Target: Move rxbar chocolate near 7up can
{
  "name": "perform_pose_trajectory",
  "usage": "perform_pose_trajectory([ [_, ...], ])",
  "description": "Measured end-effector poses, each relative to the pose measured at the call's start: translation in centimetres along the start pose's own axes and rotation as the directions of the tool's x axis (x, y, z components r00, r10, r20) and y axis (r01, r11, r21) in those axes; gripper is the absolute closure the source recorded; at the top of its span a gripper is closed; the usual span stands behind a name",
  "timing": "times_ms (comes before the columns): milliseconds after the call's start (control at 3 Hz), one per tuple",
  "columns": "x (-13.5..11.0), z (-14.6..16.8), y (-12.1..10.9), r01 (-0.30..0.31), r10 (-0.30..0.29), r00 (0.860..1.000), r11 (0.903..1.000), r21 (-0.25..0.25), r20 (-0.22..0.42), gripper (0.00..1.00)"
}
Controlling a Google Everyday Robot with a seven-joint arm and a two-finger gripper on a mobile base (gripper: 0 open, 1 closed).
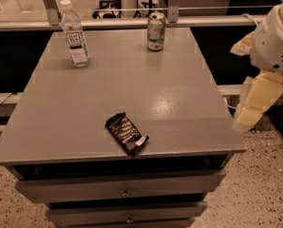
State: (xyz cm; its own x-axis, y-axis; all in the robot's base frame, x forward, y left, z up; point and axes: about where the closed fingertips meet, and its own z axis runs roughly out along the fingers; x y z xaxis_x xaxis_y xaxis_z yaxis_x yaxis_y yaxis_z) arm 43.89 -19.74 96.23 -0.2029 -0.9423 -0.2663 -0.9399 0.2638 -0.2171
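Note:
The rxbar chocolate (126, 133) is a flat bar in a glossy black wrapper with white lettering. It lies slanted near the front edge of the grey table (84, 113). The 7up can (156, 31) stands upright at the table's far edge, right of centre, well behind the bar. My gripper (249, 114) hangs off the table's right side, beyond the front right corner, below the white arm (274, 42). It is apart from the bar and the can and holds nothing that I can see.
A clear plastic water bottle (75, 34) with a white cap stands at the far left of the table. Drawers (125, 190) sit under the tabletop. A railing and glass run behind the table. Speckled floor lies to the right.

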Motion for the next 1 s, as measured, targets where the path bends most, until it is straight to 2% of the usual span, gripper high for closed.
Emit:
perform_pose_trajectory([
  [333,-3.8,3.6,1.7,0.001,0.004,0.996,0.9984,-0.057,0.094,0.0],
  [667,-7.7,7.3,3.8,0.01,0.007,0.985,0.9953,-0.097,0.173,0.0],
  [1000,-10.5,11.1,5.3,0.002,0.024,0.974,0.9934,-0.115,0.225,0.0],
])
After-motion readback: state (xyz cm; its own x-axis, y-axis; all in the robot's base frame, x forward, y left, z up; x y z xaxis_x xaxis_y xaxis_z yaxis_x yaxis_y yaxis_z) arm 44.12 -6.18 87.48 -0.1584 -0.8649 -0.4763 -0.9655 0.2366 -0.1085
